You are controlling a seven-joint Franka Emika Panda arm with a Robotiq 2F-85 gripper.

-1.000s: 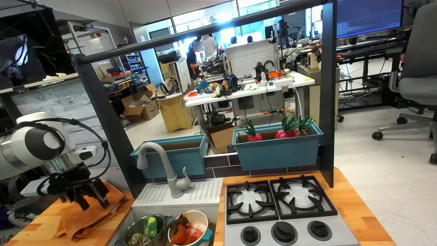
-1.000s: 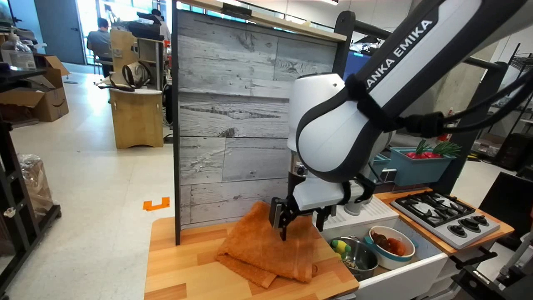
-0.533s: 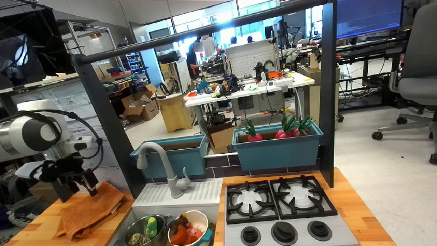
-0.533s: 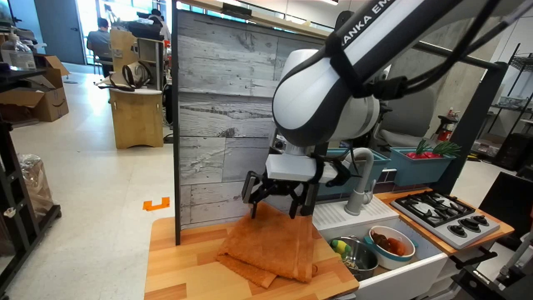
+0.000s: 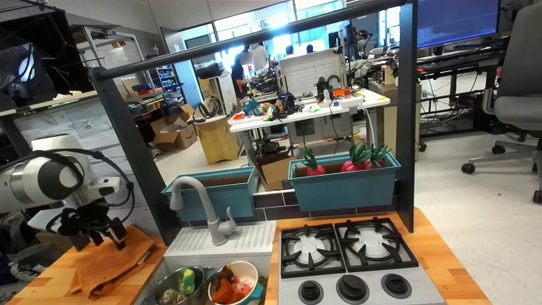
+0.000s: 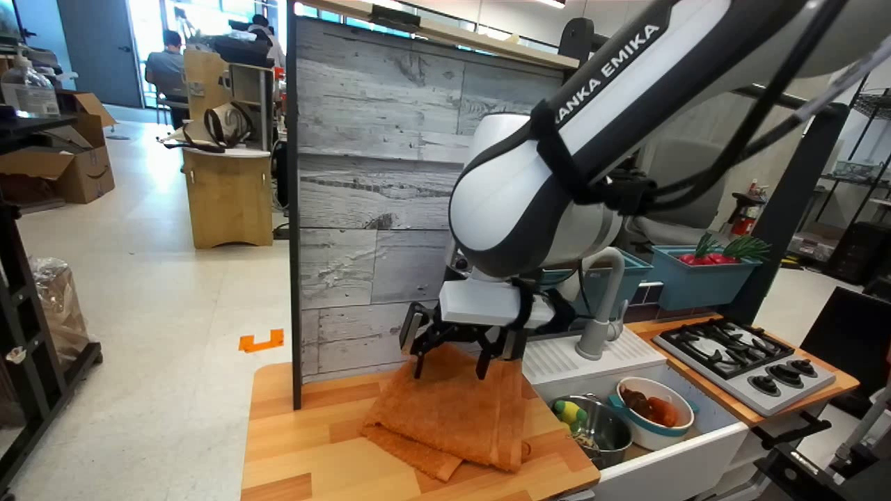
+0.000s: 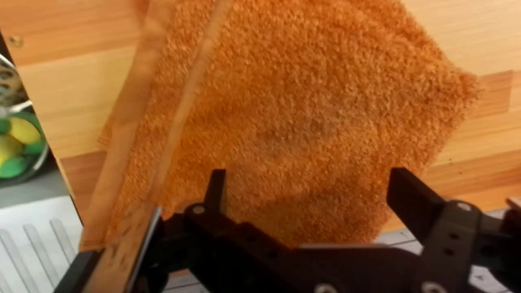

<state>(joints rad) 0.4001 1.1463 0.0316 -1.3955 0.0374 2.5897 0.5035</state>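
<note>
An orange towel (image 5: pixel 106 271) lies folded on the wooden counter (image 6: pixel 299 445). It also shows in an exterior view (image 6: pixel 445 424) and fills most of the wrist view (image 7: pixel 309 93). My gripper (image 7: pixel 309 175) is open with nothing between its fingers. It points down over the towel's part nearest the grey wood-plank wall. In both exterior views the gripper (image 5: pixel 109 243) (image 6: pixel 450 369) hangs a little above the towel. Whether its tips touch the towel cannot be told for certain.
The plank wall (image 6: pixel 390 195) rises behind the towel. Beside the counter, the sink holds a metal pot (image 6: pixel 612 435) with a yellow-green toy and a white-and-teal bowl (image 6: pixel 661 435) with toy food. A grey faucet (image 5: pixel 219 233), stove (image 5: pixel 377 275) and teal planters (image 5: pixel 345 192) stand beyond.
Over the second, the gripper has turned and moved away from the sink side, towards the towel's wall end. In the last half second it has come down slightly. The towel has not moved.
</note>
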